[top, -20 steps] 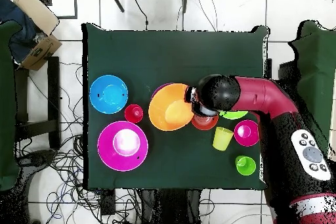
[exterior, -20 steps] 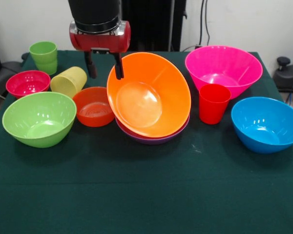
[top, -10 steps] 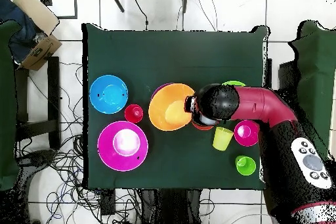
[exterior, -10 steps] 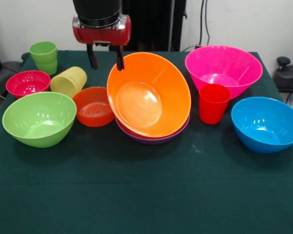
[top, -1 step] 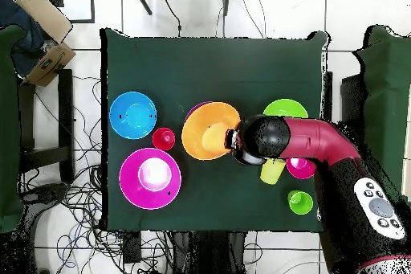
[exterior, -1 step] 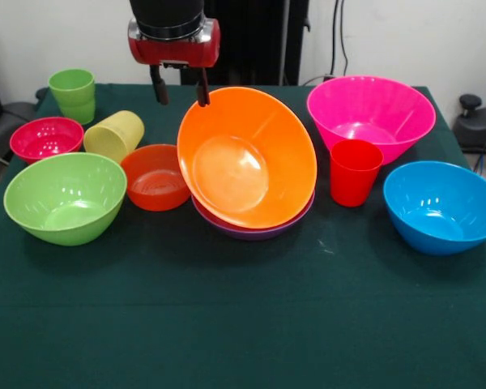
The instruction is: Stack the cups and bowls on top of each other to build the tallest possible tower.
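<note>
My gripper (exterior, -1 step: 180, 91) hangs open and empty above the table, just behind the rim of the large orange bowl (exterior, -1 step: 247, 158). That bowl leans tilted inside the purple bowl (exterior, -1 step: 251, 231), and the two make the tower (top, -1 step: 210, 130). The small red-orange bowl (exterior, -1 step: 155, 177) and the lime-green bowl (exterior, -1 step: 65, 197) stand to its left. Behind them are the magenta bowl (exterior, -1 step: 46, 138), the pale yellow cup (exterior, -1 step: 113, 135) lying on its side, and the upright green cup (exterior, -1 step: 73, 95). The red cup (exterior, -1 step: 355, 172), pink bowl (exterior, -1 step: 371, 113) and blue bowl (exterior, -1 step: 441, 207) stand on the right.
The green cloth (exterior, -1 step: 243, 324) covers the table; its front half bears nothing. In the overhead view the arm's wrist (top, -1 step: 258, 138) covers the red-orange bowl, beside the lime-green bowl (top, -1 step: 285, 108) and yellow cup (top, -1 step: 271, 172).
The gripper has moved back beside the orange bowl's rim, still open. In the overhead view the arm has swung off the lime-green bowl, which now shows.
</note>
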`<state>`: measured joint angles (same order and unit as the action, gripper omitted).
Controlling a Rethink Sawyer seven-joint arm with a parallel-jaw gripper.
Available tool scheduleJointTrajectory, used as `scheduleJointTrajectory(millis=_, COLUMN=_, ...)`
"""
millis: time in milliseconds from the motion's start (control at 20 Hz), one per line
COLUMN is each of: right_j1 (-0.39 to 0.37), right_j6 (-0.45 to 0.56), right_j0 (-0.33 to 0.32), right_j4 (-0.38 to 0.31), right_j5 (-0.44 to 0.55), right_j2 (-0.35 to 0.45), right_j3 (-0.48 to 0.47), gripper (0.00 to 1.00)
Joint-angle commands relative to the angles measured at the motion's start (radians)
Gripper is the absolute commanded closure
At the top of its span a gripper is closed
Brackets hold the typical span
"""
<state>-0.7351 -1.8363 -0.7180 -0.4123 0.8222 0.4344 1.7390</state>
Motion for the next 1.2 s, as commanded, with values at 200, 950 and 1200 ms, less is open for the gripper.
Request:
scheduleJointTrajectory(millis=200, right_j1=0.091, right_j6=-0.039, right_j0=0.02, right_j4=-0.09, right_j5=-0.159, right_j2=-0.055, right_j3=0.045, gripper=0.0)
scheduleJointTrajectory(millis=950, right_j1=0.125, right_j6=-0.055, right_j0=0.085, right_j4=-0.071, right_j5=-0.209, right_j2=-0.106, right_j3=0.012, gripper=0.0)
scheduleJointTrajectory(millis=1200, right_j1=0.128, right_j6=-0.048, right_j0=0.101, right_j4=-0.062, right_j5=-0.196, right_j2=-0.115, right_j3=-0.003, gripper=0.0)
